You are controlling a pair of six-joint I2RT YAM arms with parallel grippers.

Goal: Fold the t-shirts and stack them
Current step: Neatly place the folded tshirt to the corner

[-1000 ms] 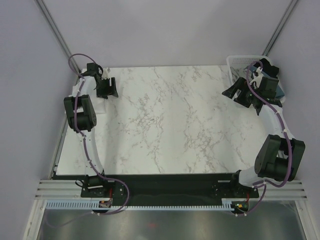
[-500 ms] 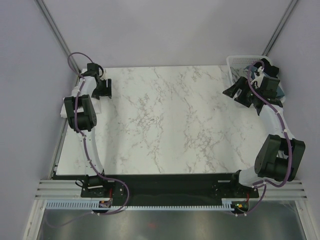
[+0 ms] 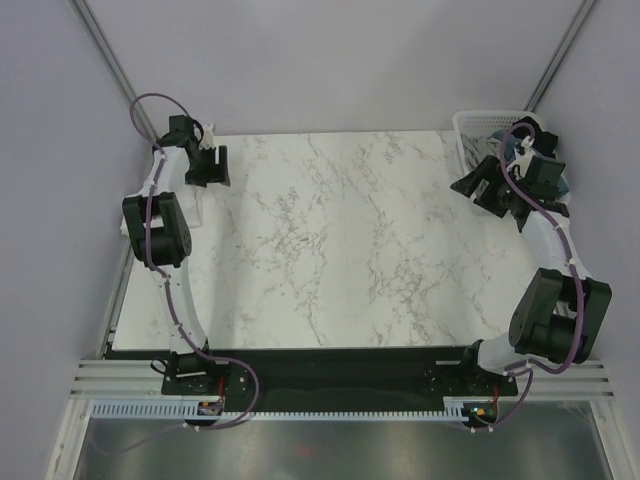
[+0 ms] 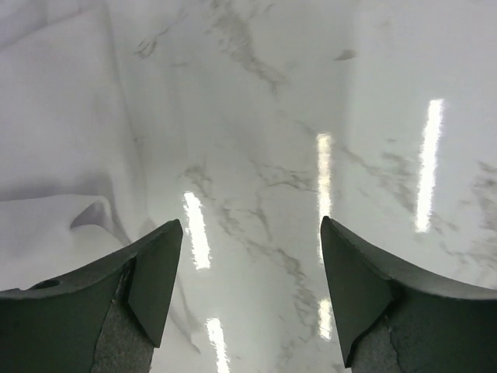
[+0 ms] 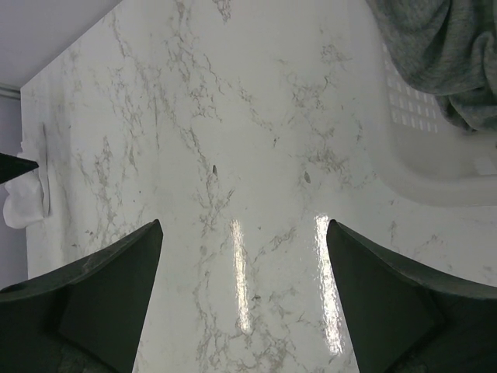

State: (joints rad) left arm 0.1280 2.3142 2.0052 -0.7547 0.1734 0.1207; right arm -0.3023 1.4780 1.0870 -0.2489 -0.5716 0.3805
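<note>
Left gripper [image 4: 250, 225] has been drawn back toward the far left corner of the surface [image 3: 340, 240] over the last second. It is held wide open above the marble with nothing gripped. A white shirt [image 4: 46, 233] lies bunched at the left edge beside its left finger; whether it is touched cannot be told. The left gripper is being raised. Right gripper [image 5: 245, 225] has barely been moved and is spread open, empty, at the far right corner beside the basket [image 5: 435, 175], in which a grey shirt [image 5: 435, 54] is seen.
</note>
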